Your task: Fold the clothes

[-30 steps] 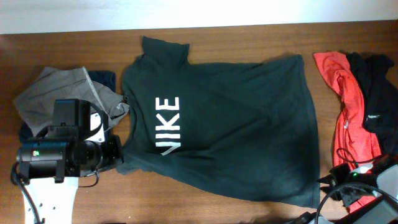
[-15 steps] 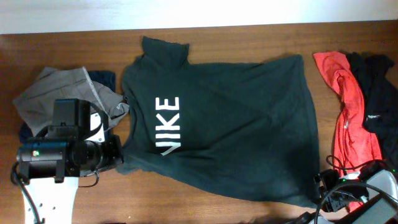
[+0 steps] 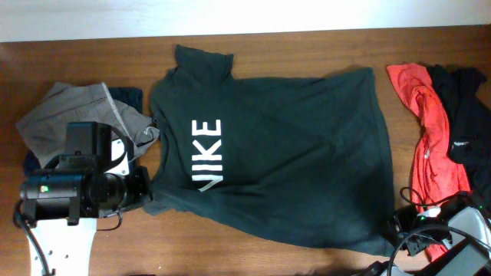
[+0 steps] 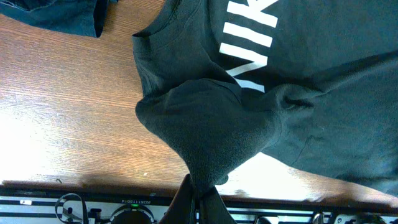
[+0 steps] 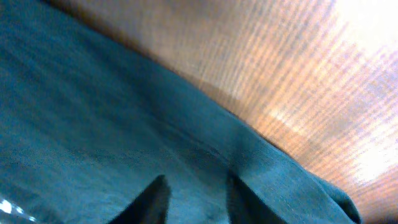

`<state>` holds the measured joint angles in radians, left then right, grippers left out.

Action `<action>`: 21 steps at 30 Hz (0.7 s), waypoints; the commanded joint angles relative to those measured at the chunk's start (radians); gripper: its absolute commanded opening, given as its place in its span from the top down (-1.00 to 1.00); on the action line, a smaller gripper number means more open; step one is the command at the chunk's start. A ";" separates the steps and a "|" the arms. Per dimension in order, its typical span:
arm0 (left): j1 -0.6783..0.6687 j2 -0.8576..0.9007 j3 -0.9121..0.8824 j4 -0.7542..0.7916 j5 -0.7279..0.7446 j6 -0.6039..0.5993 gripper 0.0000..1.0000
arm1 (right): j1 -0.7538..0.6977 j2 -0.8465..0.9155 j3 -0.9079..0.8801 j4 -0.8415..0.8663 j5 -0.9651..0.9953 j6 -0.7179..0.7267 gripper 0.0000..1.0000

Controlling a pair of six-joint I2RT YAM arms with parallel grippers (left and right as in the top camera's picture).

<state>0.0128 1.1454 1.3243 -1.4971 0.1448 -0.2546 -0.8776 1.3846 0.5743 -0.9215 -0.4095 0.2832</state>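
Observation:
A large dark green-black T-shirt point(image 3: 291, 161) with white NIKE lettering lies spread across the table's middle. My left gripper point(image 3: 147, 193) is at its left sleeve. In the left wrist view the fingers point(image 4: 199, 202) are shut on a pinched fold of the shirt point(image 4: 205, 118), pulling it up off the wood. My right gripper point(image 3: 405, 224) is at the shirt's front right corner. In the right wrist view its fingers point(image 5: 196, 193) are open over the shirt's fabric point(image 5: 93, 124) near the hem, with nothing between them.
Grey trousers point(image 3: 73, 115) and a dark blue garment point(image 3: 130, 96) lie at the left behind my left arm. A red top point(image 3: 433, 146) and a black top point(image 3: 468, 115) lie at the right edge. Bare wood point(image 4: 56, 106) shows beside the sleeve.
My right arm has shifted slightly at the shirt's front right corner. My left arm and the shirt have not moved.

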 commanded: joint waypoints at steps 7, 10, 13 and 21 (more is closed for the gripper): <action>0.003 0.001 0.018 -0.007 -0.011 0.002 0.96 | 0.007 -0.085 0.105 0.010 -0.389 -0.335 0.92; 0.003 0.001 0.018 -0.008 -0.011 0.002 0.97 | 0.008 -0.089 0.148 0.018 -0.390 -0.329 0.92; 0.003 0.001 0.018 -0.007 -0.011 0.002 0.96 | 0.024 -0.080 0.153 0.091 -0.440 -0.332 0.92; 0.003 0.001 0.018 -0.002 -0.011 0.002 0.96 | 0.299 0.016 0.153 0.390 -0.312 -0.166 0.92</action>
<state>0.0128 1.1458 1.3243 -1.4998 0.1448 -0.2546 -0.6807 1.3567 0.7143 -0.5957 -0.8024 -0.0040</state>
